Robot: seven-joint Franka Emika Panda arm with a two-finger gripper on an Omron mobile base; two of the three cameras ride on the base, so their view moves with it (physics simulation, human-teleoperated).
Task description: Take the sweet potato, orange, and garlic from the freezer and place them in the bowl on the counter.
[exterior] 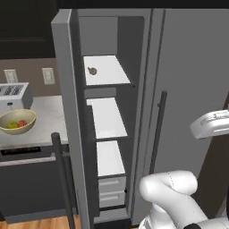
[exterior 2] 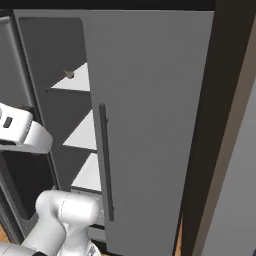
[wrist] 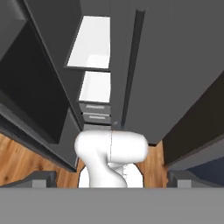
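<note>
Gripper (wrist: pixel 112 177) jaws are seen spread wide, empty. Bowl (exterior: pixel 18 127) at left holds orange (exterior: pixel 12 125) and sweet potato (exterior: pixel 22 123).

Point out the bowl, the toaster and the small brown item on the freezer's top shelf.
bowl (exterior: pixel 27 126): left base view, front outer wall.
toaster (exterior: pixel 19 97): left base view, front face.
small brown item (exterior: pixel 92 70): left base view, its middle; too small to identify.

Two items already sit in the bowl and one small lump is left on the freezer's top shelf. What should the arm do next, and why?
Probably reach toward the small brownish lump on the freezer's top shelf, likely the garlic. The bowl already holds two items, and the gripper is open and empty.
</note>
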